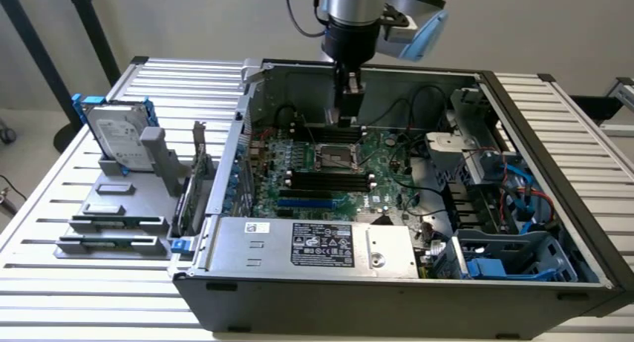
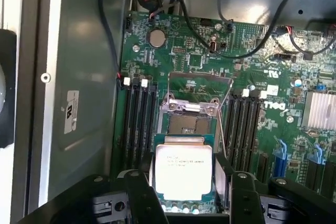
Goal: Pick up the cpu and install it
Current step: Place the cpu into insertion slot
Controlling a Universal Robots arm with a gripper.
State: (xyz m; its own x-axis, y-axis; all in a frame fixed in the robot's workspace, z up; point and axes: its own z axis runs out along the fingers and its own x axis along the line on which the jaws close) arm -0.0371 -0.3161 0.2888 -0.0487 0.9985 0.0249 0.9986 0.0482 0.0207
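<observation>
Surface: a white slatted table (image 1: 584, 134) in front of a plain pale wall, carrying an open computer case (image 1: 396, 294) that lies on its side.
Cpu: the cpu (image 2: 182, 170) sits between the gripper's fingers, silver top with printed lettering facing the wrist camera, clear of the board beneath it.
Gripper: the gripper (image 2: 186, 195) is clamped on the cpu, one light pad against each of two opposite edges; in the exterior view the gripper (image 1: 344, 118) hangs tip-down inside the case.
Socket: the socket (image 2: 190, 124) lies below and just ahead of the fingertips, its metal load plate folded back and its lever standing free.
Memory slots: black memory slots (image 2: 139, 121) run along both flanks of the socket, to either side of the gripper.
Motherboard: the green motherboard (image 2: 262, 77) spreads out under the gripper, with a coin battery (image 2: 156, 37) farther ahead of the fingertips.
Power supply: a silver power supply (image 1: 317, 245) lies along the case's near wall, well apart from the gripper.
Hard drive: a hard drive (image 1: 117, 138) in a blue bracket stands outside the case, far from the gripper towards the exterior view's left.
</observation>
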